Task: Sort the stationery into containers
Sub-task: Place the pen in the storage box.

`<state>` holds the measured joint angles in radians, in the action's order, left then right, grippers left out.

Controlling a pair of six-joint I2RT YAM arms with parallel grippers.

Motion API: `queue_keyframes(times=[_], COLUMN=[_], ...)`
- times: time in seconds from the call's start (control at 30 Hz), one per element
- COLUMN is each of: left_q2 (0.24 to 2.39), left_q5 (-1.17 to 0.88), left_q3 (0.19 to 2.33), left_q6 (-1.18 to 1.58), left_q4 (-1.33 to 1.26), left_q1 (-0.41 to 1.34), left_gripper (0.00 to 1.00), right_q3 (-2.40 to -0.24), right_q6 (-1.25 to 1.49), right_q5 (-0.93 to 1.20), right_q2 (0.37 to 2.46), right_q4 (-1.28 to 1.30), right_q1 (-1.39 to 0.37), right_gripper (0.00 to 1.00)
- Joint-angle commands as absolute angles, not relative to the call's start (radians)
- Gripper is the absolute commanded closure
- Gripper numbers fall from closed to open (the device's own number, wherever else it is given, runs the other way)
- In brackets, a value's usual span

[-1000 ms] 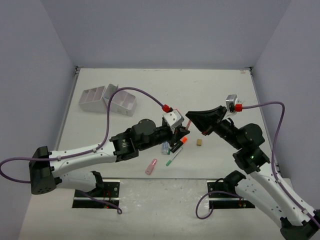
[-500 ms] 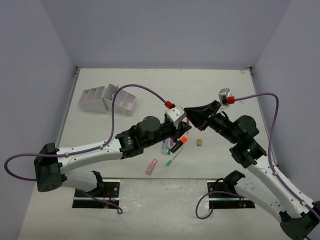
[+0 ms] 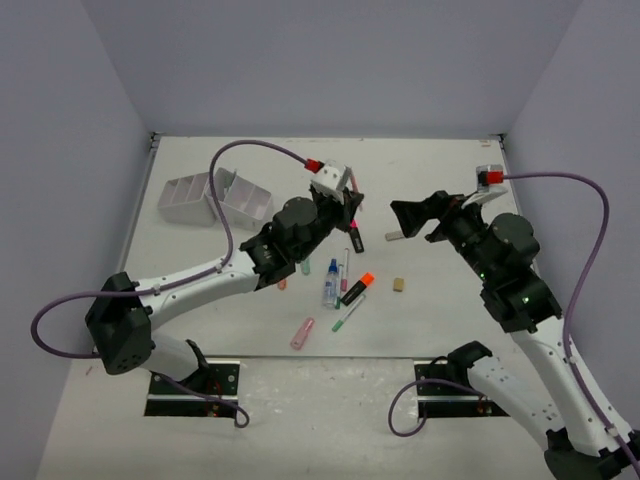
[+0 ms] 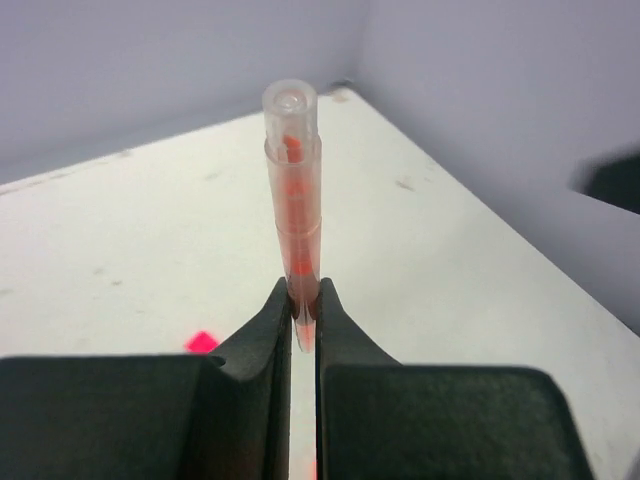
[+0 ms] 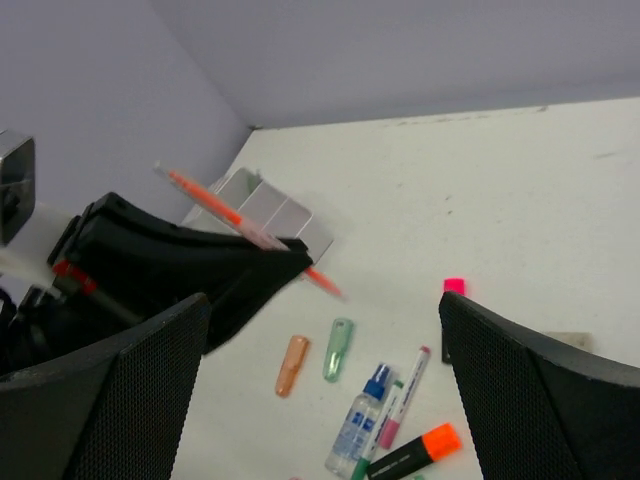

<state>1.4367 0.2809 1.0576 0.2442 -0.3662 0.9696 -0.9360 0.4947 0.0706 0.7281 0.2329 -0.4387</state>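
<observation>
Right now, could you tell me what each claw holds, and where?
Left claw pinches the clear red-inked pen near one end; right claw is open, holding nothing.

Robotics lab test cell: a pale table (image 3: pixel 430 170) is sitting boxed in by plain lavender walls (image 3: pixel 330 60) rising from its left, far and right edges. A left arm (image 3: pixel 190 288) and a right arm (image 3: pixel 520 300) are standing on black plates (image 3: pixel 190 385) bolted at the table's near edge, purple cables (image 3: pixel 600 240) are looping above it, and small cameras (image 3: pixel 333 178) are riding on the wrists.
</observation>
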Motion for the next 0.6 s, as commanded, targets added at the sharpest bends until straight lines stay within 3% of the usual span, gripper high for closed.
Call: queue_keyframes(times=[0.0, 0.23, 0.57], left_q2=[1.483, 1.673, 1.661], left_q5=[0.624, 0.844, 0.867], left_q3=[1.238, 1.47, 1.322], left_q6=[0.316, 0.442, 0.485], left_q4=[-0.226, 0.014, -0.024], left_q1=[0.778, 0.385, 0.274], left_gripper=[1.0, 1.0, 1.0], right_q3=[-0.988, -0.83, -0.762], right_q6=[0.455, 0.45, 0.437], right_q5=[-0.09, -0.03, 0.024], right_q2=[0.64, 0.552, 0.52], right_q4=[0.321, 0.274, 0.246], right_q1=[-0.428, -0.426, -0.426], right_gripper=[0.01, 0.01, 0.01])
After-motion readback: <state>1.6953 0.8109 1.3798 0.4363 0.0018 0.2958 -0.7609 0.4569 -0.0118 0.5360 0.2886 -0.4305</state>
